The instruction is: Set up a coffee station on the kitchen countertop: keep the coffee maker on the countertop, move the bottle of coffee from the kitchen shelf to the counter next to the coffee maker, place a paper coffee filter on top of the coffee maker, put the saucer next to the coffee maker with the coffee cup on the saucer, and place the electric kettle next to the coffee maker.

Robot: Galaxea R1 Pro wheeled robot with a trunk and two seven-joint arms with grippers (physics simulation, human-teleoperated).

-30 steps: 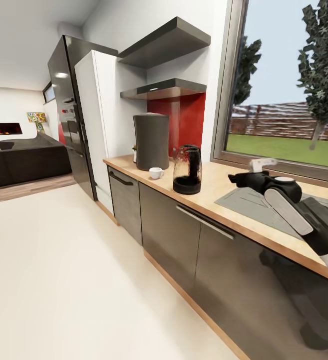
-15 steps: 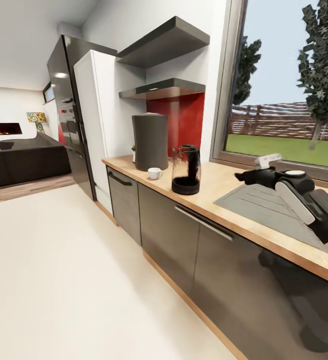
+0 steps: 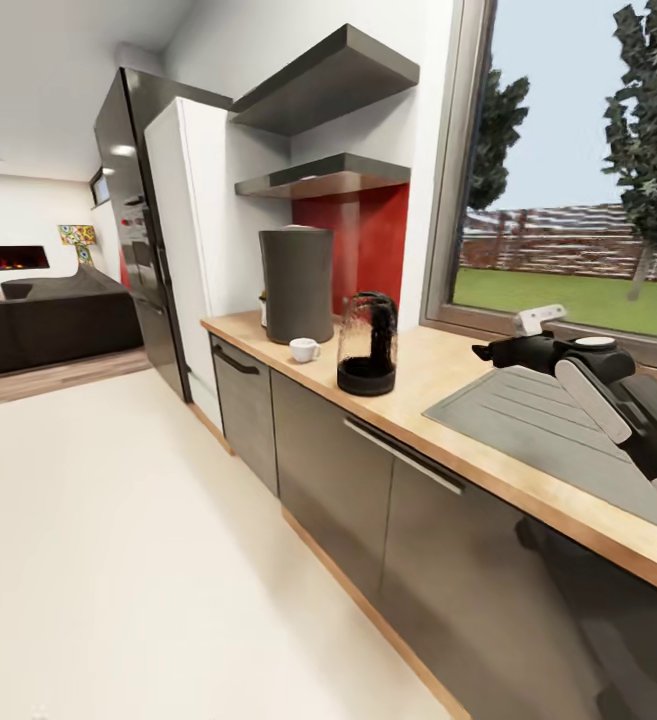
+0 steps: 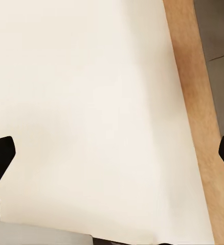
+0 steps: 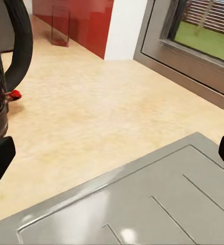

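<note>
A tall grey coffee maker stands on the wooden countertop under the shelves. A small white coffee cup sits in front of it. To its right is the glass electric kettle with a black base and handle; the handle also shows in the right wrist view. My right gripper hovers open above the sink drainboard, right of the kettle, with empty space between its fingertips. My left gripper is open over the pale floor beside the cabinet's wooden edge.
A grey sink drainboard is set into the counter by the window. Two dark shelves hang above a red backsplash. A tall fridge stands at the counter's far end. Dark cabinet fronts run along open floor.
The whole view has shifted slightly, so the camera moved. My right gripper has drawn back from the kettle and sits a little higher over the drainboard.
</note>
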